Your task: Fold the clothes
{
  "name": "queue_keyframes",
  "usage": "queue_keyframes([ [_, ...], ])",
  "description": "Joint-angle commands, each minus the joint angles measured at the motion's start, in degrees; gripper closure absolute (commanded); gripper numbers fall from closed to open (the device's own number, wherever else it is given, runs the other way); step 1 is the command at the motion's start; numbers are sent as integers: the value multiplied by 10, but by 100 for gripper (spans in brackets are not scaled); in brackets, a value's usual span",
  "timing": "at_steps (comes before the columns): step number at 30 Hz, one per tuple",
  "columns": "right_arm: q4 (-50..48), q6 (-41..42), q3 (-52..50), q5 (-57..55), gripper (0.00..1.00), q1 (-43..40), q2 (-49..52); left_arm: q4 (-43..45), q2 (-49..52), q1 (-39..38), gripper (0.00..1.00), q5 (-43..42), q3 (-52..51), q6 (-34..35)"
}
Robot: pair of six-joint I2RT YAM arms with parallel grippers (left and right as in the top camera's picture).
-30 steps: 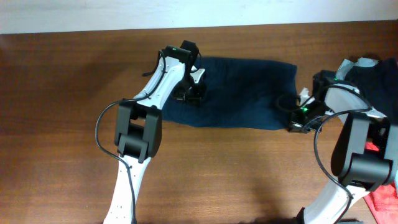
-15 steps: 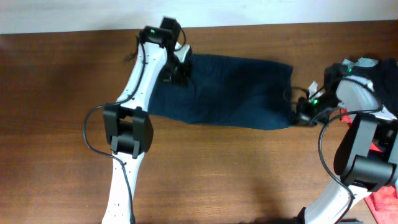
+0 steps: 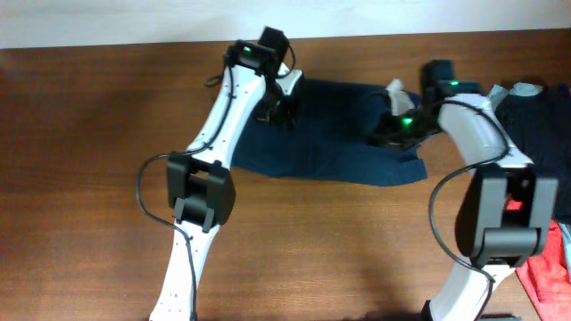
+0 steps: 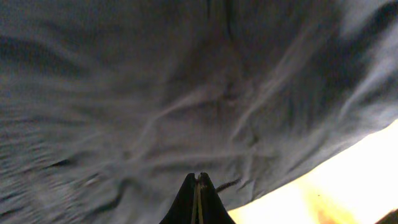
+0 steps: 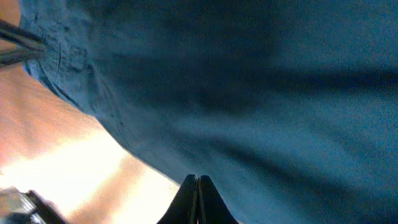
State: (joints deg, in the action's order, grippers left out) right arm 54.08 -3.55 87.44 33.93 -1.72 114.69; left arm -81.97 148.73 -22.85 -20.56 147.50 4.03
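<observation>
The dark navy shorts point(image 3: 330, 134) lie spread on the brown table at the back centre. My left gripper point(image 3: 279, 114) is over their upper left part, fingers shut and empty. My right gripper point(image 3: 390, 132) is over their right part, shut and empty, with the cloth's right end lying on the table. In the left wrist view the shut fingertips point(image 4: 198, 177) hover above wrinkled cloth point(image 4: 155, 93). In the right wrist view the shut fingertips point(image 5: 197, 179) hover above the hem of the blue cloth point(image 5: 280, 93).
A heap of other clothes lies at the right edge: a navy top point(image 3: 544, 116), a pale grey piece point(image 3: 526, 89) and a red garment point(image 3: 549, 276). The table's back edge point(image 3: 134, 42) meets a white wall. Bare wood point(image 3: 89, 178) shows left and in front.
My right gripper has moved up and left from the shorts' lower right corner, leaving the cloth's end where it was. My left gripper swung left, then back right, and the shorts' left edge stayed in place.
</observation>
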Motion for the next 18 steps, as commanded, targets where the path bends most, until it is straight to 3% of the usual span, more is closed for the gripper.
queue_keyframes([
  [1,-35,-7,-23,-9,96,35,2,1,35,-3,100,-7,-12,-14],
  [11,-165,23,-79,-31,96,97,20,13,62,-3,100,-5,-13,-24],
  [18,-171,31,-82,-32,96,117,63,14,82,-4,100,-5,-13,-24],
])
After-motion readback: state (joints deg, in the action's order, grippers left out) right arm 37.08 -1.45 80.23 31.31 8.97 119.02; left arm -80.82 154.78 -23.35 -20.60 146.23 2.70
